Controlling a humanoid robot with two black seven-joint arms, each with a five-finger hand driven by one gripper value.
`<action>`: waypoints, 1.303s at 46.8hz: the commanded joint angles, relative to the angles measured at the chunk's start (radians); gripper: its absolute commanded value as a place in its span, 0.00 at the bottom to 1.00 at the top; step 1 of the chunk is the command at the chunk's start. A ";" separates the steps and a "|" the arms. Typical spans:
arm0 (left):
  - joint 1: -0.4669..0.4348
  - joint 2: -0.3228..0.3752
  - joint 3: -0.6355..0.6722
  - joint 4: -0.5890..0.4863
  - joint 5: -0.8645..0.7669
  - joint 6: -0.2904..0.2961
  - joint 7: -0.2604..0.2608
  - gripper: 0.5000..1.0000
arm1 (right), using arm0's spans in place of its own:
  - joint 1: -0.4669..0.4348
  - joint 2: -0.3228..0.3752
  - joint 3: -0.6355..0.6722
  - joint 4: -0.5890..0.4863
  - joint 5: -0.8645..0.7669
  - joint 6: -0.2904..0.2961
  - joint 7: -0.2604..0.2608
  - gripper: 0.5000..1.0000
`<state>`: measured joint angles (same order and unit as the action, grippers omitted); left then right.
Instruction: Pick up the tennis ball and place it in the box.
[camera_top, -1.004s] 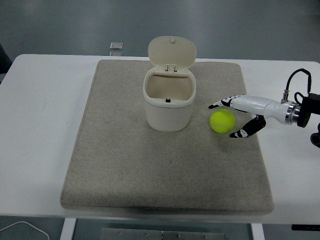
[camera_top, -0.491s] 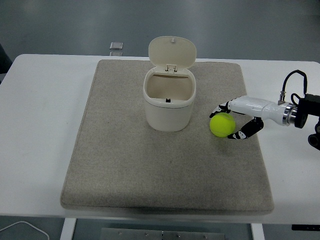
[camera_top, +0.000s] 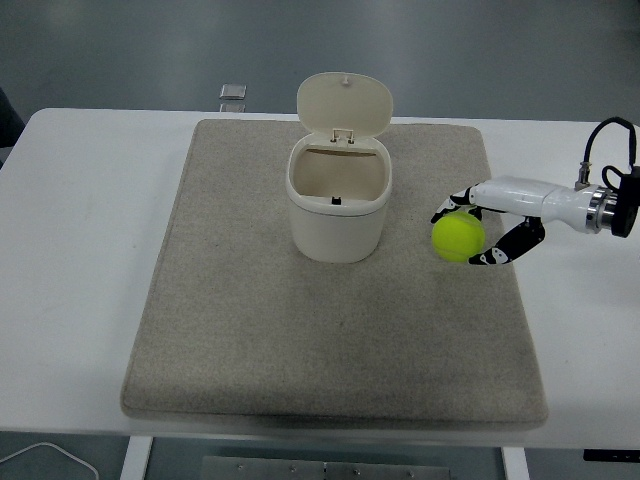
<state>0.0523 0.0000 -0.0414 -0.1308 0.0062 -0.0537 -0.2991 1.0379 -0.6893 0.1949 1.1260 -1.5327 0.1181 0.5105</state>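
- One white counter (camera_top: 80, 250) is seen, filling most of the frame.
- One grey mat (camera_top: 250, 330) is laid across the counter's middle.
- One cream box (camera_top: 336, 205) is stood at upper centre of the mat, its hinged lid (camera_top: 343, 104) tipped up and back, so the opening is clear.
- One right hand (camera_top: 490, 228) is reached in from the right edge; its fingers (camera_top: 500, 256) are curled around the ball from above and below.
- One tennis ball (camera_top: 458, 237) is held right of centre, just right of the box.
- One small silver-grey object (camera_top: 232, 92) is lying beyond the mat, upper left of the lid.
- The ball is best raised above the rim, carried left over the opening, then released low.
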 joint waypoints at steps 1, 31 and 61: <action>0.000 0.000 0.000 -0.001 0.000 0.000 0.000 0.98 | 0.036 -0.029 0.004 0.009 0.034 0.034 0.022 0.04; 0.000 0.000 0.000 0.000 0.000 0.000 0.000 0.98 | 0.246 -0.021 0.009 0.063 0.207 0.199 0.014 0.05; 0.000 0.000 0.000 0.000 0.000 0.000 0.000 0.98 | 0.300 0.132 0.009 0.051 0.336 0.209 -0.178 0.22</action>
<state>0.0523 0.0000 -0.0414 -0.1309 0.0061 -0.0537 -0.2991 1.3289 -0.5650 0.2040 1.1760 -1.2167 0.3253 0.3527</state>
